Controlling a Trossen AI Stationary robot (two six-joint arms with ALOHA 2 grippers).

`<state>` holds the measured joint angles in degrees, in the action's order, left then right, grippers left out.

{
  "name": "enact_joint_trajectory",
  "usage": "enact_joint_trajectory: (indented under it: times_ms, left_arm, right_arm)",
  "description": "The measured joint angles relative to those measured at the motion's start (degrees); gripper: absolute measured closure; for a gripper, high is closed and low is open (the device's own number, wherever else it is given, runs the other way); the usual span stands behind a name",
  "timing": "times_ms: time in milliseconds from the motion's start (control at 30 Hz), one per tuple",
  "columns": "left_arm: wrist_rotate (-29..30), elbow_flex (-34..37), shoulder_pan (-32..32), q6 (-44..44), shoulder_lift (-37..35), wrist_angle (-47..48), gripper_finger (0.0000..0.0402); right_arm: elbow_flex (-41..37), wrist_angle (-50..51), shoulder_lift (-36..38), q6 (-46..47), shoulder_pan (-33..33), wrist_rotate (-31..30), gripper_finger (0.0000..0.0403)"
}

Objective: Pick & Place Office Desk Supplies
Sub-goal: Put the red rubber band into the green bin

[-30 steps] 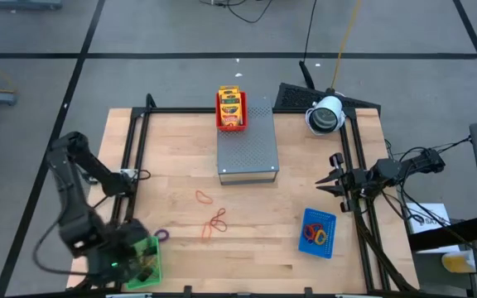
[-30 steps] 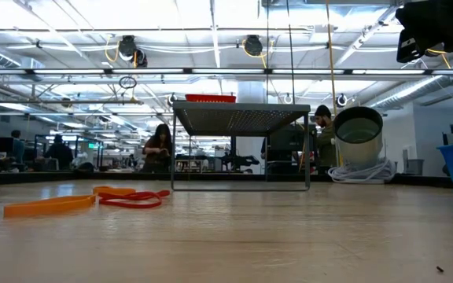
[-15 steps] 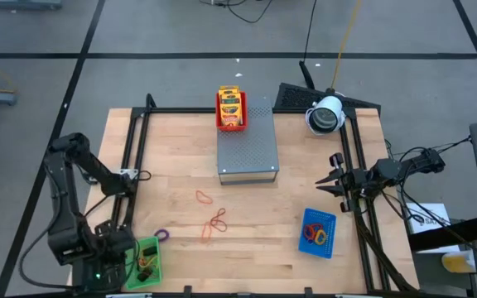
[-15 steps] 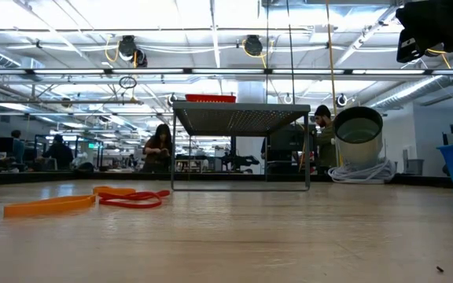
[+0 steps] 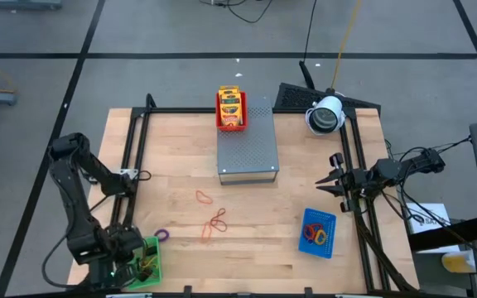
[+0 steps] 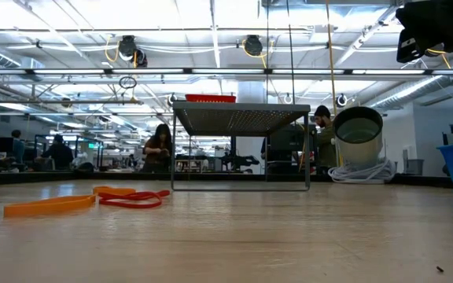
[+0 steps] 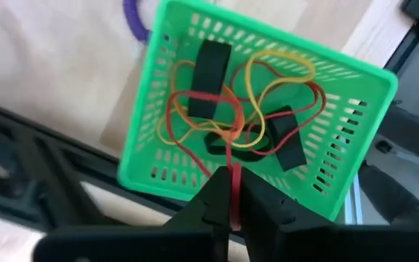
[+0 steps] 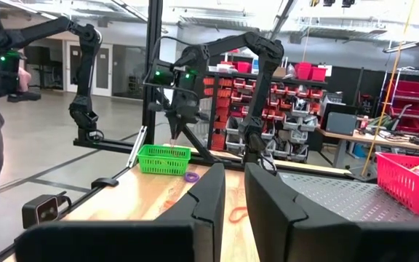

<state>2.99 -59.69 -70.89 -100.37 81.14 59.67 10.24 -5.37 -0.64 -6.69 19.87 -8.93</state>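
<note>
Left wrist view shows my left claw point(image 7: 233, 207) nearly closed, pinching a thin red rubber-band loop point(image 7: 231, 156) above the green plastic mesh tray point(image 7: 155, 156) at seven o'clock on the wooden bench point(image 5: 263, 257). My right claw point(image 5: 328, 184) waits at three o'clock, narrow and empty.

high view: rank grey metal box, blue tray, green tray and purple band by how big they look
1. grey metal box
2. blue tray
3. green tray, partly hidden under the left arm, so its place against the blue tray is unsure
4. purple band
</note>
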Motion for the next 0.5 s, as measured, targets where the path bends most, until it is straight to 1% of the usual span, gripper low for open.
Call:
enact_joint_trajectory:
  times_ms: [100,200,367,500]
  left_arm:
    - [-0.18,1.53,0.20,0.92,0.02,-3.60,0.0360]
    - [0.41,1.54,0.88,2.74,0.00,-4.93,0.0332]
    - [3.44,1.54,2.63,4.15,0.00,-4.71,0.0264]
    - [3.16,1.48,4.57,5.28,0.00,-4.67,0.0209]
  right_arm:
    - [0.00,0.00,-0.02,0.01,0.01,0.00,0.0358]
    - [0.00,0.00,-0.02,-0.01,-0.01,0.00,0.0358]
    - [0.00,0.00,-0.02,0.01,-0.01,0.00,0.0358]
    - [0.00,0.00,-0.02,0.00,-0.01,0.00,0.0358]
